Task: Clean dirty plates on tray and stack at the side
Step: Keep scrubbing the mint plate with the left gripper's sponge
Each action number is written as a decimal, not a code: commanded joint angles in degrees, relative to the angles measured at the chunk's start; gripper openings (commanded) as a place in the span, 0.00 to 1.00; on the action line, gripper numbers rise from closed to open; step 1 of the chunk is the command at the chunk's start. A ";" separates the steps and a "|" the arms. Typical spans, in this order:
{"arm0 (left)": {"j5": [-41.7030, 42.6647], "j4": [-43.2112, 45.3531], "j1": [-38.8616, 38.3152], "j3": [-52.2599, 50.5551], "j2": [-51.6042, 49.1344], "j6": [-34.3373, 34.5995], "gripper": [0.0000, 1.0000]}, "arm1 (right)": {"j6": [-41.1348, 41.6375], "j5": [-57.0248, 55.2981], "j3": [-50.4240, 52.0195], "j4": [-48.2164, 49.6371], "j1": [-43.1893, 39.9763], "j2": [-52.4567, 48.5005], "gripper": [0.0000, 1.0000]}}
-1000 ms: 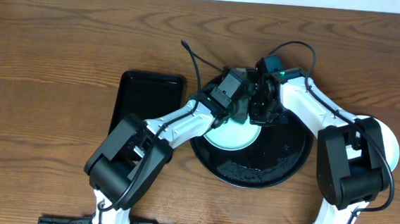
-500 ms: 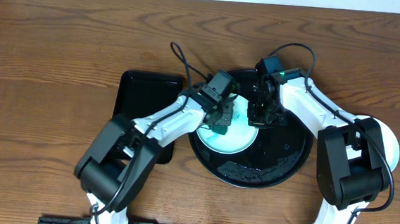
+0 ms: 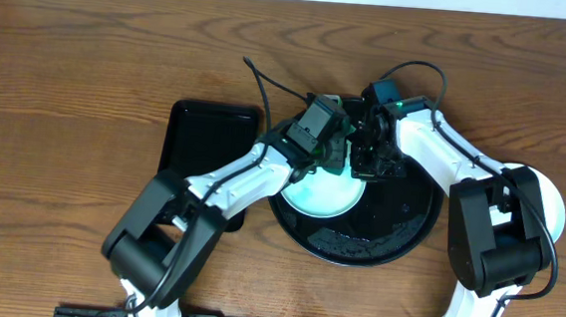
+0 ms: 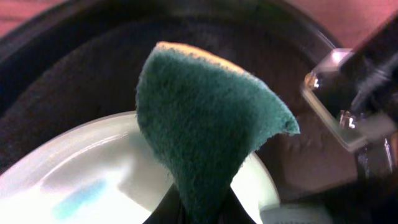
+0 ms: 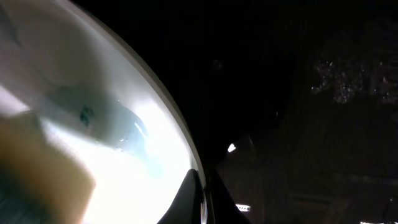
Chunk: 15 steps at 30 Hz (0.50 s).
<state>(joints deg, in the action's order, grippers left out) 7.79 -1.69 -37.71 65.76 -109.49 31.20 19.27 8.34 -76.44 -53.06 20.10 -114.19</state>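
A pale plate (image 3: 322, 194) lies on the left part of the round black tray (image 3: 398, 222). In the left wrist view the plate (image 4: 93, 180) carries a teal smear (image 4: 78, 200). My left gripper (image 3: 333, 154) is shut on a green sponge (image 4: 205, 124) with a yellow back, which it holds over the plate's far edge. On the plate's far right rim my right gripper (image 3: 367, 164) is shut, and the rim (image 5: 180, 143) sits pinched between its fingers (image 5: 204, 193). A teal smudge (image 5: 87, 115) and the sponge's yellow side (image 5: 37, 168) appear in the right wrist view.
A smaller rectangular black tray (image 3: 209, 138) lies left of the round tray, partly under my left arm. A pale round plate (image 3: 555, 203) peeks out at the right, behind my right arm. Water drops (image 3: 352, 245) speckle the round tray's near part.
My left gripper swept the sponge left and nearer across the plate, then back to the far right. The right gripper and the plate have stayed put.
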 commanded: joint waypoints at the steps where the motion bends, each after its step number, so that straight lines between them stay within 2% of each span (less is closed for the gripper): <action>1: -0.15 3.23 0.28 0.00 -3.76 2.56 0.08 | -0.02 -0.39 0.17 -0.48 0.68 0.68 0.01; 6: -0.11 5.29 0.28 0.00 -7.52 2.54 0.08 | -0.02 -0.39 0.17 -0.55 0.70 0.68 0.01; 15: -0.11 -8.72 2.80 0.00 -5.22 1.44 0.08 | -0.02 -0.42 0.17 -0.55 0.68 0.68 0.01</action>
<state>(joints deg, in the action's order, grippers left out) 8.64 -5.37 -36.67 68.05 -114.15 33.19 19.27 8.54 -76.42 -53.32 20.10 -114.19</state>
